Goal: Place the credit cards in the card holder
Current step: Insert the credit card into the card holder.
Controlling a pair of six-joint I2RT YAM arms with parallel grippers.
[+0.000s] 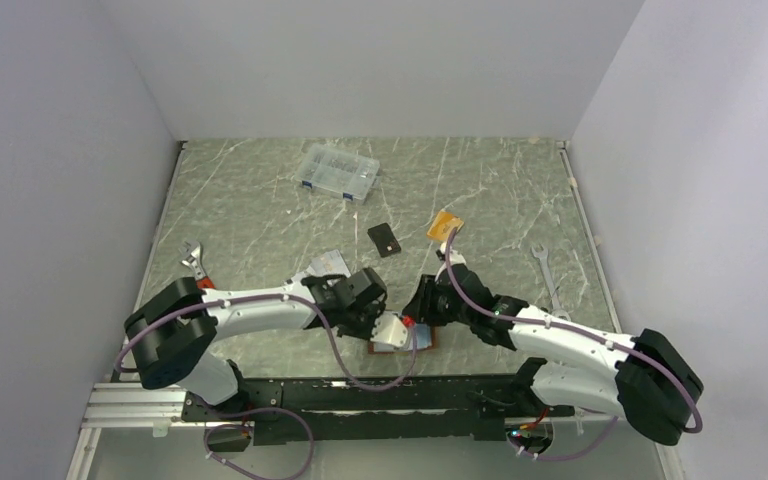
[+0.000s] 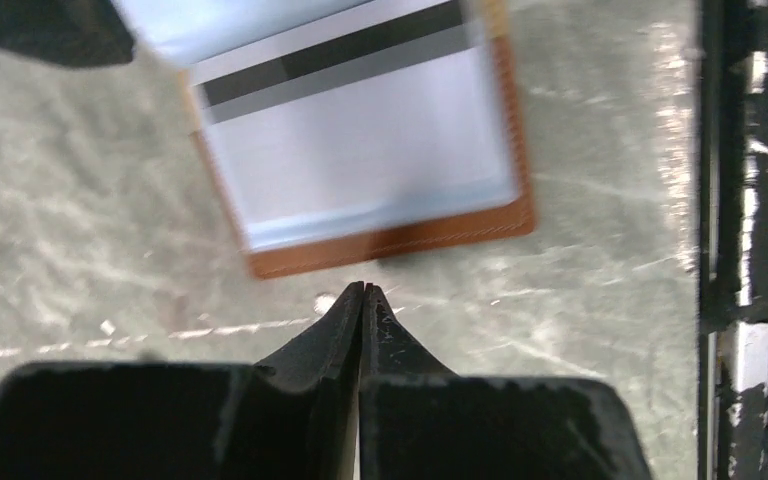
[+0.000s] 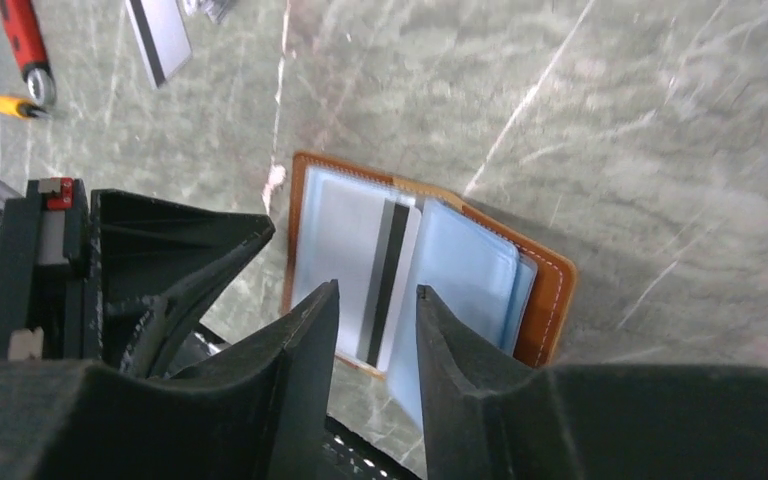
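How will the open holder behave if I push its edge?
The holder lies flat and thin on the smooth table, so it will probably slide rather than tip. Its clear sleeves stand loose and are likely floppy; a push there may just flip them. It looks light.

Open card holder (image 3: 345,235) lies at the near edge of the bench (image 1: 260,210), hemmed in by the left pincer (image 2: 362,298), the right pincer (image 3: 378,305) and a black rail (image 2: 750,250). Beyond it the bench is bare up to a small black rectangle (image 1: 384,239) and an orange card (image 1: 445,224)
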